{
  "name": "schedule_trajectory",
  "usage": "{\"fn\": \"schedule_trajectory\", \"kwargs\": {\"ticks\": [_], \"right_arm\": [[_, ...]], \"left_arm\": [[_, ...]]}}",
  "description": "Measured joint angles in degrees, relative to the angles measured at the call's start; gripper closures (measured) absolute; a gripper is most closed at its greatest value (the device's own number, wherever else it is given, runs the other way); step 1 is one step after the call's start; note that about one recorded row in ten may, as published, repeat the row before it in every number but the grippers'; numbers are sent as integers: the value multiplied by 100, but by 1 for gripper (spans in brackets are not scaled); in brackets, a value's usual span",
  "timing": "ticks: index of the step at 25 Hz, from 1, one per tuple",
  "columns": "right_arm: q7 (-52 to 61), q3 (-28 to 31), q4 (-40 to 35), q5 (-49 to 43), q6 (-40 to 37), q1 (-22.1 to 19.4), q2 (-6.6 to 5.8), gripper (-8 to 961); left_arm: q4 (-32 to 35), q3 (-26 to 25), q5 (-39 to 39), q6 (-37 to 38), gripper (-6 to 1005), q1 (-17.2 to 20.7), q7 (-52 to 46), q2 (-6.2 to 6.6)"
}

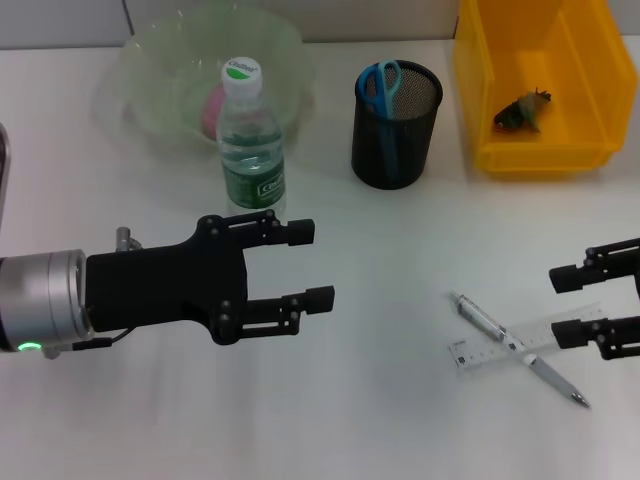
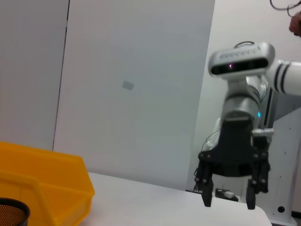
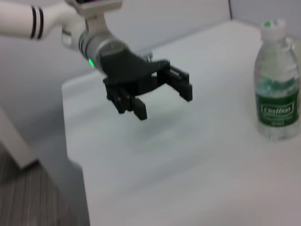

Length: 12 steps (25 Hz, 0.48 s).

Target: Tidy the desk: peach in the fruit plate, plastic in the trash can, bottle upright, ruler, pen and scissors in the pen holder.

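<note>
The clear bottle [image 1: 250, 140] with a green label stands upright in front of the green fruit plate [image 1: 160, 80], which holds the pink peach [image 1: 213, 108]. Blue scissors [image 1: 380, 85] stick out of the black mesh pen holder [image 1: 395, 130]. Crumpled plastic [image 1: 522, 110] lies in the yellow trash can [image 1: 540, 150]. The pen [image 1: 490, 322] lies across the clear ruler [image 1: 478, 350] at the front right. My right gripper [image 1: 555, 307] is open just right of them. My left gripper [image 1: 322, 265] hovers open in front of the bottle, empty.
The right wrist view shows the left gripper [image 3: 164, 102] above the white table, with the bottle [image 3: 276, 89] off to one side. The left wrist view shows the right gripper [image 2: 228, 203], the yellow can [image 2: 47, 183] and the holder's rim [image 2: 11, 212].
</note>
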Motion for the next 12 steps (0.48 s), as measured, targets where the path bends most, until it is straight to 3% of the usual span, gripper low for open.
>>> {"fn": "schedule_trajectory", "kwargs": {"ticks": [3, 8, 12], "right_arm": [[385, -110, -306, -397, -215, 367, -19, 349], [987, -827, -679, -1090, -369, 936, -80, 357], [1145, -1700, -1111, -1442, -344, 1195, 36, 363]], "left_arm": [[6, -3, 19, 0, 274, -8, -2, -1], [9, -18, 29, 0, 274, -14, 16, -2], [-25, -25, 31, -29, 274, 0, 47, -12]]}}
